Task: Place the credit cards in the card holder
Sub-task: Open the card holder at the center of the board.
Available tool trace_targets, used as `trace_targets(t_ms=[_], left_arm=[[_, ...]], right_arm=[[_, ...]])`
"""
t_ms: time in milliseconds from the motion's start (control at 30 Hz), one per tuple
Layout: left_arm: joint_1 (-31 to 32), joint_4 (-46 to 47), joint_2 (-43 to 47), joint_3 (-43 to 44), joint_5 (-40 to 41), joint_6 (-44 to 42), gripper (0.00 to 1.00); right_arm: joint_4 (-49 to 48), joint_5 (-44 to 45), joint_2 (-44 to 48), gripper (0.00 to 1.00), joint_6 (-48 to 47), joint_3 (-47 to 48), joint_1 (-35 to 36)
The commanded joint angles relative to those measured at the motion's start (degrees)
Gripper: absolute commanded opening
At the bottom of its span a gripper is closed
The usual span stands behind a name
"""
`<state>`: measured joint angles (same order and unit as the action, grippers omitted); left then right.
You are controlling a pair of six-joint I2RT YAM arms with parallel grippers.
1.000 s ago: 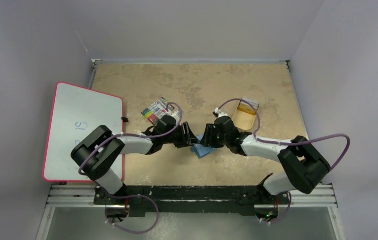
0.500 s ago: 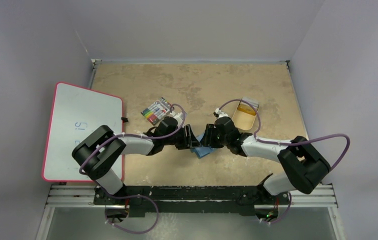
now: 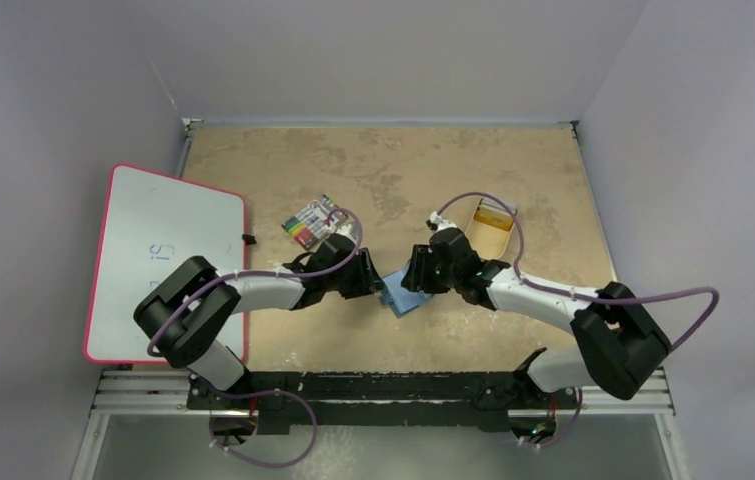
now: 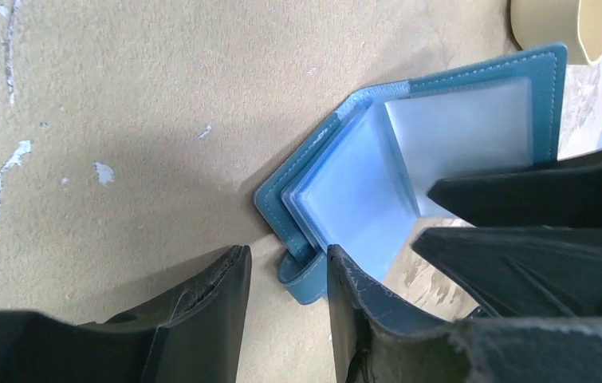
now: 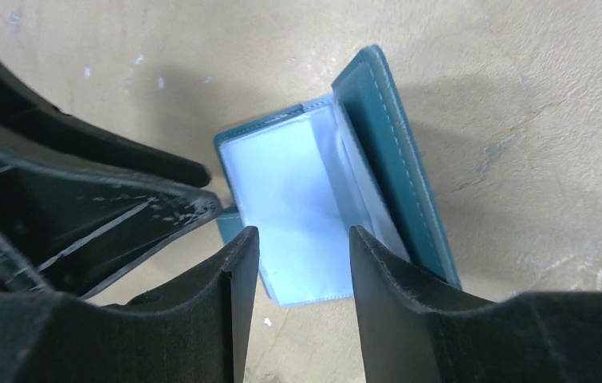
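The small teal-blue bifold wallet (image 5: 393,152) lies open on the tan, speckled table (image 5: 521,96). Its pale blue clear-plastic pockets face up, and its stitched cover stands tilted along the right side. The right gripper (image 5: 304,238) hovers with its 2 black fingers apart over the lower end of the pockets, while the left gripper (image 5: 208,191) reaches in from the left, its 2 fingertips just beside the wallet's left edge.

Looks down from high behind the arms (image 3: 265,290) over the whole table (image 3: 403,160), and peers close from each wrist, facing inward from opposite sides, onto the same opened card holder (image 4: 373,179).
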<state>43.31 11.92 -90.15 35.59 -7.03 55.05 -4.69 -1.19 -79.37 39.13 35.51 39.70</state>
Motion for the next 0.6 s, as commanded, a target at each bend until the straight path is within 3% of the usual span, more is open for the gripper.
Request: trace_targets(t_ms=[0, 267, 567], left_arm=[[0.30, -2.32, -0.46, 2.89, 4.11, -0.54, 0.39], [0.23, 0.95, -0.97, 1.65, 1.34, 1.29, 0.38], [0.24, 9.76, -1.17, 0.13, -4.97, 6.34, 0.48]], right_arm=[[4.99, 2.10, 3.68, 0.48, -2.62, 3.99, 0.11], [6.68, 9.31, 0.70, 0.51, -6.32, 3.49, 0.11], [2.83, 6.83, -3.26, 0.55, -6.88, 0.08, 0.02]])
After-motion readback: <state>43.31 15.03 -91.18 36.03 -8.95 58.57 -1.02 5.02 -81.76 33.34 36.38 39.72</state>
